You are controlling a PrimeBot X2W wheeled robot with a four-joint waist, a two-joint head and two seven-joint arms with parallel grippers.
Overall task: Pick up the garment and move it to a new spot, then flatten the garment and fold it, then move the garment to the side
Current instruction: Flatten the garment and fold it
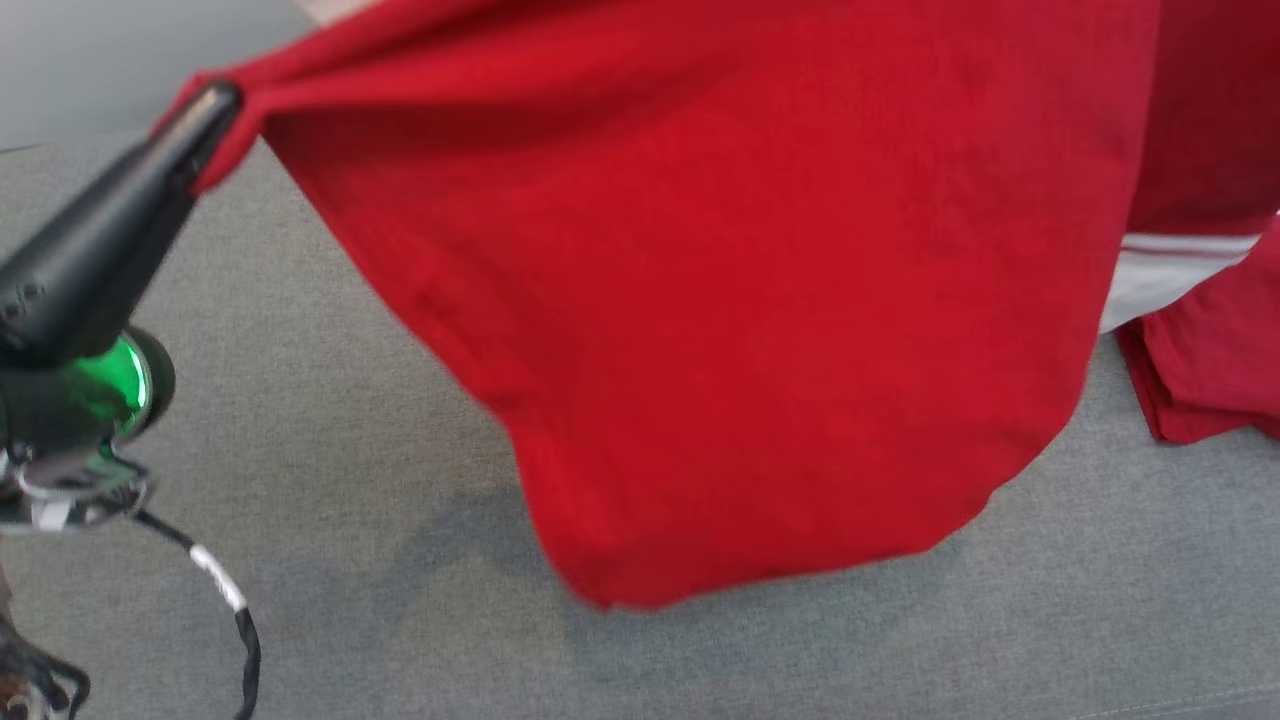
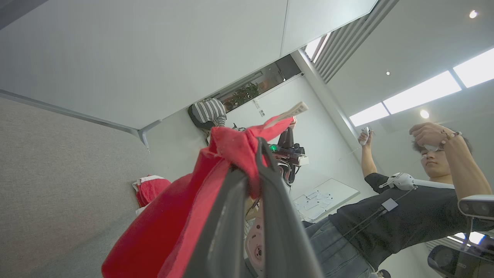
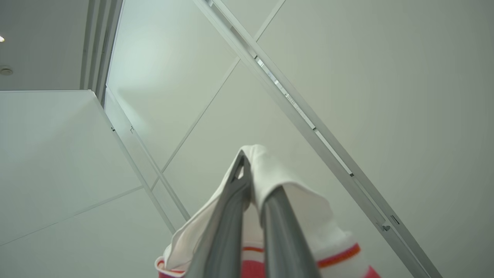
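- Soft red knit garment (image 1: 750,300) hangs across the frame's centre and upper right, its rounded lower edge over the grey woven surface (image 1: 300,450).
- Left gripper (image 1: 215,105), upper left: smooth dark fingers pinched closed on a bunched red corner.
- Right gripper (image 3: 246,162), bottom centre: clamped on the garment's white ribbed trim.

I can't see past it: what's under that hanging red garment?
Grey surface shadowed by the garment; more red cloth lies at the right. Anything directly behind the garment is covered.

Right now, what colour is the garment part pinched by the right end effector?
The white fabric edge carries a red-orange stripe; clearest in right wrist view.
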